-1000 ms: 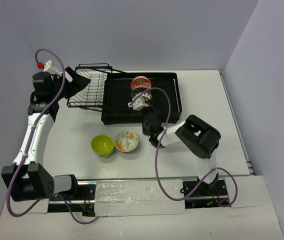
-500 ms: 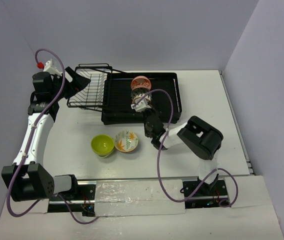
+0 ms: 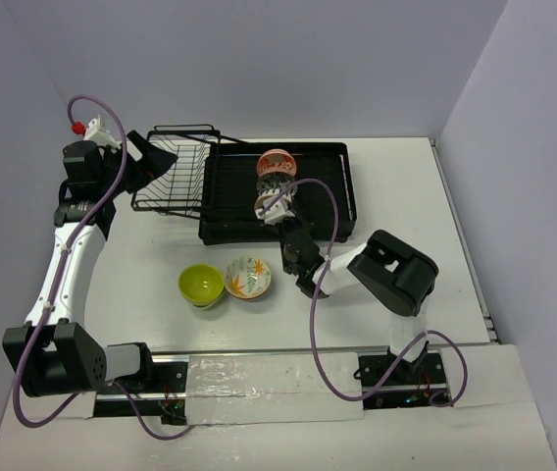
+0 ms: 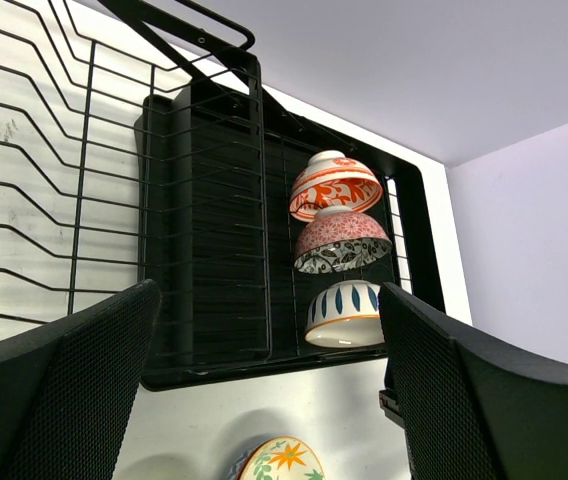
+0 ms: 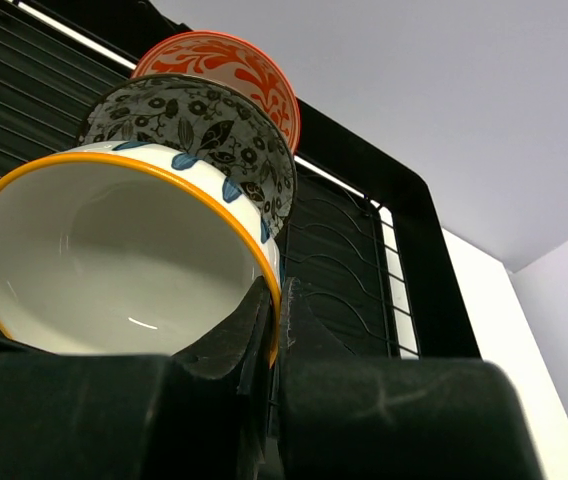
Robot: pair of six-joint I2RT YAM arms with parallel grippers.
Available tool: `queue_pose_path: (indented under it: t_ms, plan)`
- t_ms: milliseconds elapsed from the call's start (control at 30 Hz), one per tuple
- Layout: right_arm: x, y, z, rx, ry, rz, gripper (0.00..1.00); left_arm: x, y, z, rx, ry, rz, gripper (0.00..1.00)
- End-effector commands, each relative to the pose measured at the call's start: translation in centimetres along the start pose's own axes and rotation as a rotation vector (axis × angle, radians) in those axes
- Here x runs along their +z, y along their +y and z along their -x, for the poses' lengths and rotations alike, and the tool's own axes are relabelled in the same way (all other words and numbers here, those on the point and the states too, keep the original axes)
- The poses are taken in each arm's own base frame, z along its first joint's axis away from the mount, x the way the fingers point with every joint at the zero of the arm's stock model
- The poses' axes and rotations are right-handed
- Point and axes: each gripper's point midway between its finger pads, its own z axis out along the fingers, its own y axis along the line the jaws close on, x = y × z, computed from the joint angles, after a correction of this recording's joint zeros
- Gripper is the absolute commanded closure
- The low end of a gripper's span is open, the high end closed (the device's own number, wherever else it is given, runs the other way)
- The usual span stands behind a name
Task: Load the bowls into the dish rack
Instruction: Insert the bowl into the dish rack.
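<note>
- White glaze, blue petals, orange rim: the blue-petalled bowl (image 5: 114, 250) is the one in hand. It stands on edge over the slats of the dish rack (image 3: 229, 196), third in a row and just beside the second.
- The right gripper (image 5: 269, 325) is pinched tight on its rim, one finger inside the lip and one outside.
- Ahead of it, the floral bowl (image 4: 342, 240) in pink and black leans on the red-orange bowl (image 4: 334, 185). Both are tilted on the slats at the far end of the rack.
- Change over the last second: the right arm's elbow has sunk lower and swung a little to the right, and its forearm lies flatter over the table (image 3: 406, 186). The held bowl has edged back from the row.
- We read this as the placing stroke nearly finished. Whether the bowl's lower rim already bears on the slats we cannot tell.
- Next call, in our judgement: ease the fingers apart without knocking the leaning row.
- Not yet loaded: the lime green bowl (image 3: 201, 284) and the leaf-patterned bowl (image 3: 248, 277), side by side on the table near the rack's front edge.
- The left gripper (image 4: 264, 385) hangs with fingers wide apart and empty, beside the wire basket (image 3: 171, 182). It has not moved in that second.
</note>
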Motion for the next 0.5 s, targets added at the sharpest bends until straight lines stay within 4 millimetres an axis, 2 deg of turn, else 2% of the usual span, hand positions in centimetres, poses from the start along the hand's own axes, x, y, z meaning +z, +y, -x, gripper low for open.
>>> queue_pose_path:
  t_ms: [0, 167, 467]
  plan:
    - [0.1, -3.9, 6.6, 0.257, -0.217, -0.155, 1.0, -0.9, -1.4, 1.3, 0.023, -0.046, -0.05, 0.05]
    - [0.6, -3.9, 6.4, 0.218, -0.205, -0.182, 1.0, -0.9, -1.0, 1.6, 0.022, -0.054, -0.033, 0.05]
    - [0.7, -4.5, 6.5, 0.247, -0.189, -0.207, 1.0, -1.4, -0.5, 2.3, 0.022, -0.08, -0.009, 0.05]
